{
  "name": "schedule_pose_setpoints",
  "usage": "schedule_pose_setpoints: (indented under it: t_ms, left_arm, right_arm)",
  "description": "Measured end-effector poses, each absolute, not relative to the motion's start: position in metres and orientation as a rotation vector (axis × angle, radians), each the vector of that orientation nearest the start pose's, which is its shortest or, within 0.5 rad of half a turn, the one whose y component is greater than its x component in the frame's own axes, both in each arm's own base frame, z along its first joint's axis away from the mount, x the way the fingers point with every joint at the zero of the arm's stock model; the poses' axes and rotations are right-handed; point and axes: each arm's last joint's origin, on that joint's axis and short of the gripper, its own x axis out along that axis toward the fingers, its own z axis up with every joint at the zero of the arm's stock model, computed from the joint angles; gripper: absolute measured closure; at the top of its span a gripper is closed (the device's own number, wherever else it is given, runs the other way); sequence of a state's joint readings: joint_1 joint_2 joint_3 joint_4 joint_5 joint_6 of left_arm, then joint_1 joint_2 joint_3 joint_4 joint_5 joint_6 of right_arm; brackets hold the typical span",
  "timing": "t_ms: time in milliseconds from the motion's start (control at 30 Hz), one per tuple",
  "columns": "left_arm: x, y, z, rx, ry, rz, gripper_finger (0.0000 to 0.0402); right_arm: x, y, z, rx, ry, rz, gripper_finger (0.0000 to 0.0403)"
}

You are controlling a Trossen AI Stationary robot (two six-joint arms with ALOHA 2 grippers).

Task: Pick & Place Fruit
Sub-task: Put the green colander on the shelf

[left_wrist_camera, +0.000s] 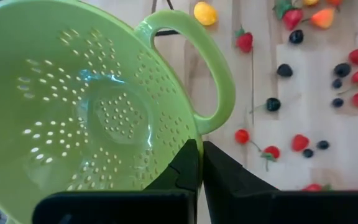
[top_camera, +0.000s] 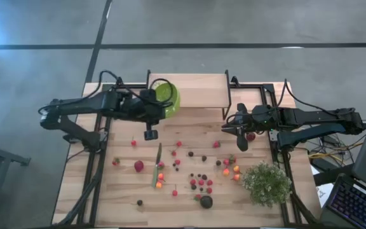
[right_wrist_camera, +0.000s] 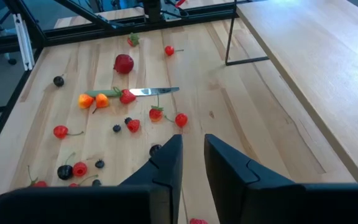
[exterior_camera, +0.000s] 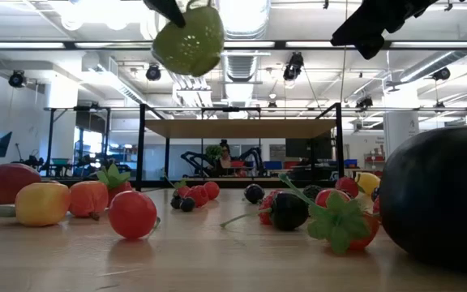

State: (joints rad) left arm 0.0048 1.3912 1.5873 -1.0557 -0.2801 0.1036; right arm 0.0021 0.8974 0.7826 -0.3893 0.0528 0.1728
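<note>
My left gripper [left_wrist_camera: 199,146] is shut on a green colander [left_wrist_camera: 92,106], which hangs high over the table's far left part [top_camera: 167,95] and shows at the top of the low view [exterior_camera: 189,36]. The fruit [top_camera: 196,172] lies scattered on the wooden table: small red, dark and orange pieces, and one big dark round one [top_camera: 206,201]. My right gripper [right_wrist_camera: 192,140] hovers above the table's right part [top_camera: 232,135]. Its fingers stand a little apart with nothing between them. My left gripper pinches the colander's rim [left_wrist_camera: 188,148] right beside one loop handle [left_wrist_camera: 219,81], one finger on the bowl's inner side and one outside. The colander is lifted clear of the table and tilted, its hollow facing back toward the wrist.
A slim knife [top_camera: 157,166] lies among the fruit at the middle left. A bushy pale-green plant [top_camera: 267,183] stands near the right front corner. A raised wooden shelf [top_camera: 186,92] on dark legs spans the far middle. Dark frame rails run along both table sides.
</note>
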Motion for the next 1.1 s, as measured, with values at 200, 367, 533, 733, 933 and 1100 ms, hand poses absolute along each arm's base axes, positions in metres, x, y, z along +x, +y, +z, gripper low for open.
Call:
schedule_pose_setpoints:
  t_ms: [200, 367, 533, 733, 933, 1100]
  left_arm:
    - [0.292, 0.015, 0.393, 0.343, 0.923, 0.266, 0.039]
    - [0.312, 0.027, 0.393, 0.359, 0.953, 0.285, 0.0391]
    - [0.325, 0.047, 0.393, 0.336, 1.007, 0.33, 0.0391]
    - [0.337, 0.067, 0.391, 0.298, 1.055, 0.351, 0.0391]
    - [0.35, 0.076, 0.383, 0.269, 1.082, 0.325, 0.0391]
    - [0.356, 0.078, 0.375, 0.281, 1.11, 0.315, 0.0391]
  right_arm:
    - [0.19, -0.001, 0.295, 0.155, 0.498, -0.093, 0.0312]
    - [0.19, -0.001, 0.295, 0.155, 0.498, -0.093, 0.0299]
    - [0.19, -0.001, 0.295, 0.155, 0.498, -0.093, 0.0289]
    - [0.19, -0.001, 0.295, 0.148, 0.497, -0.092, 0.0278]
    - [0.19, -0.001, 0.295, 0.137, 0.498, -0.089, 0.0269]
    - [0.19, -0.001, 0.295, 0.137, 0.497, -0.089, 0.0263]
